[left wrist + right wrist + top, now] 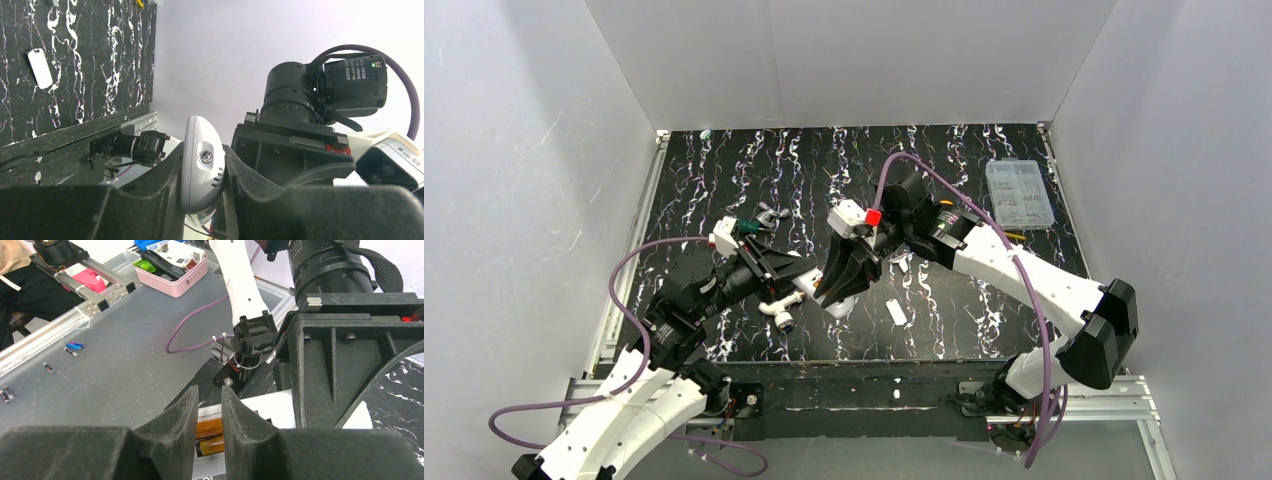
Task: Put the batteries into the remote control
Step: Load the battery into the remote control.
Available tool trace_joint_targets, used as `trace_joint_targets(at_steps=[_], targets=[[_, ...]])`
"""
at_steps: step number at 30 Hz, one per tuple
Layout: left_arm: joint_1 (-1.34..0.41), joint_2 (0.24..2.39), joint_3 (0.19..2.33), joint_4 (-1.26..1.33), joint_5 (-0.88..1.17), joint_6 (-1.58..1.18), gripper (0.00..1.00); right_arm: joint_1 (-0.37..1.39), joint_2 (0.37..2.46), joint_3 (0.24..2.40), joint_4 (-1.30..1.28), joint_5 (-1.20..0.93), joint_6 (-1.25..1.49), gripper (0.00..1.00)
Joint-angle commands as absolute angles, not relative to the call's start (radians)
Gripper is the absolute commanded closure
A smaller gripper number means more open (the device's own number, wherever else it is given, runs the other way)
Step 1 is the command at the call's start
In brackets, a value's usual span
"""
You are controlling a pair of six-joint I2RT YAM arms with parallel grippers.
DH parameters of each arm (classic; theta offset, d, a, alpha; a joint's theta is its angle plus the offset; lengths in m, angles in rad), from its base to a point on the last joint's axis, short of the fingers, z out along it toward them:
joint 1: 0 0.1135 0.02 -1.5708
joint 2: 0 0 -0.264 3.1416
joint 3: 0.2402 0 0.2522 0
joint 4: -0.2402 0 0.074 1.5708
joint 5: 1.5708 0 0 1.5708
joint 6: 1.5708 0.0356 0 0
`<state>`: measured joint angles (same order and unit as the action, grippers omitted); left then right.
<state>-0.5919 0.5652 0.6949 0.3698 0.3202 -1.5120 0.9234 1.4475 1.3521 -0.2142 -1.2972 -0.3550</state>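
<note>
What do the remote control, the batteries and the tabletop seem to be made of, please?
The remote control looks like moulded plastic, white, slightly glossy, smoothly rounded at its end. The batteries look like metal cells in shiny orange wrap, judging by highlights. The tabletop is black with white marble veining, possibly a printed sheet.

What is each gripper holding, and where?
Left gripper clamps the remote control near one end. Right gripper sits over the batteries; grip cannot be told.
</note>
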Motion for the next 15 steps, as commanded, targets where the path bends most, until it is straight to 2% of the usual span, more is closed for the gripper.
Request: trace_joint_targets(at_steps=[1,15], targets=[[-0.592,0.549,0.726,0.574,0.356,-1.582,1.00,0.927,1.478,1.372,-0.263,-1.261,-0.391,0.70],[-0.592,0.566,0.739,0.632,0.377,-1.589,1.00,0.901,1.504,1.364,-0.250,-1.308,-0.383,0.70]])
